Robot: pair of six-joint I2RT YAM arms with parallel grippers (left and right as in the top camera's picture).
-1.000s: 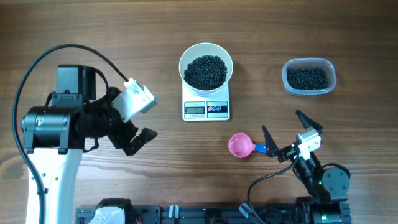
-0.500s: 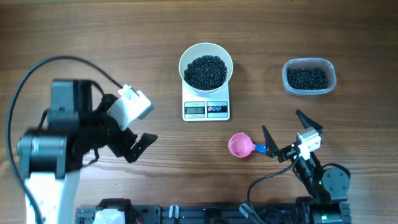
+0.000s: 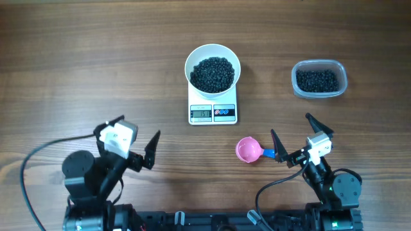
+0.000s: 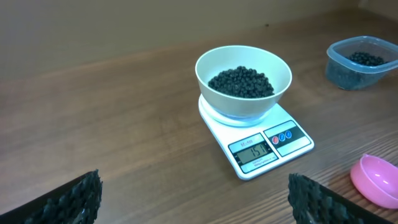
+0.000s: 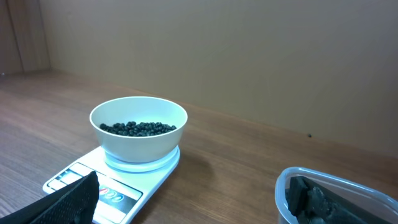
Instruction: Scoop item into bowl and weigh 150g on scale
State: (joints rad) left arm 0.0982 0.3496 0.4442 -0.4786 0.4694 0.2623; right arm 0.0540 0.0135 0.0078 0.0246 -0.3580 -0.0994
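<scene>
Looks to me like the scooping is basically done and we're at the check-the-number stage. The round glossy white bowl [image 3: 188, 67] sits on the small white rectangular kitchen scale [image 3: 225, 105] with a decent heap of tiny matte black beads [image 3: 212, 73] in it. The display seems to be around target, but the digits are too small to swear by. Both arms sit at the near edge, left gripper [image 4: 194, 186] at 7 o'clock and right gripper [image 3: 289, 125] at 5, both with jaws spread wide and holding nothing. The small pink plastic scoop [image 3: 248, 150] lies at 5 o'clock from the scale, just beside the right gripper. If a top-up is needed, that gripper should pinch its blue handle, then go to the clear rounded-rectangular plastic tub [image 3: 297, 88] at 3 o'clock from the bowl. The table is brown wood grain and the wall behind is plain tan.
</scene>
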